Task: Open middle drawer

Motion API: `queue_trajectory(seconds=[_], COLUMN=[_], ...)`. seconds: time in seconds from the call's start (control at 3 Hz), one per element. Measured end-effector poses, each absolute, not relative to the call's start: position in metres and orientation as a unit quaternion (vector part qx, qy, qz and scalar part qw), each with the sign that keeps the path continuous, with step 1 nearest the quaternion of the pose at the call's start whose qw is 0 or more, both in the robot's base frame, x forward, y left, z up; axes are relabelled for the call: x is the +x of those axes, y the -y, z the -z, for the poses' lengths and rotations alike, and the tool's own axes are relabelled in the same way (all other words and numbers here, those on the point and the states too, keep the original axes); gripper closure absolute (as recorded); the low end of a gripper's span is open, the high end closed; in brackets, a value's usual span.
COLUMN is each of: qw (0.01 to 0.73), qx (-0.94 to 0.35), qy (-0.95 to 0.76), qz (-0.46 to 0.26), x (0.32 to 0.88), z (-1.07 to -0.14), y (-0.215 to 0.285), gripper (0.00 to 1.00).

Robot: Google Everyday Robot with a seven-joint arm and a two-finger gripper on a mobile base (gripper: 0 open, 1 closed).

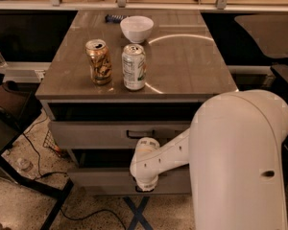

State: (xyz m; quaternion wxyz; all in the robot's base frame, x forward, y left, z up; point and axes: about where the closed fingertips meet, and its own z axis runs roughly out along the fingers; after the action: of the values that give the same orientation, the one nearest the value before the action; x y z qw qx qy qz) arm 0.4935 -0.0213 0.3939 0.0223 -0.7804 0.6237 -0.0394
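- The pincer (145, 185) is low in front of the cabinet, at the end of the white arm (173, 152). It is right against the front of the middle drawer (101, 181).
- The rounded wrist covers the pincer's fingers. They are shut, but I cannot tell if they are clenched on something. The handle of the middle drawer is also hidden behind it.
- The middle drawer is the second grey front, below the taller upper drawer (86, 134). The black handle (140, 134) of the upper drawer is just above the wrist.
- First risk, in my judgement: the grip on the small bar handle may be incomplete. A pull would then slip off and the drawer would stay where it is.
- Second risk: the two handles are near to each other, one above the other. If the wrist rises during the pull, it could knock the upper handle or the upper front.
- Third risk: a pull that is not straight could jam the long tray sideways in its rails.
- Fourth risk: a sudden jerk would shake the tabletop (192, 66). The gold can (99, 61) and the white can (134, 66) stand upright near its front edge and could fall. The white bowl (137, 28) is farther back and seems safer.
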Motion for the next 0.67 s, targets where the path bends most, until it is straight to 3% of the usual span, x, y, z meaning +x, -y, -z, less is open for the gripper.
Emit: queue_trajectory(seconds=[0.67], qw=[0.023], qx=[-0.780], qy=[-0.624], qz=[0.040], x=[0.4925], z=[-0.3959], y=[0.0218], gripper=[1.00])
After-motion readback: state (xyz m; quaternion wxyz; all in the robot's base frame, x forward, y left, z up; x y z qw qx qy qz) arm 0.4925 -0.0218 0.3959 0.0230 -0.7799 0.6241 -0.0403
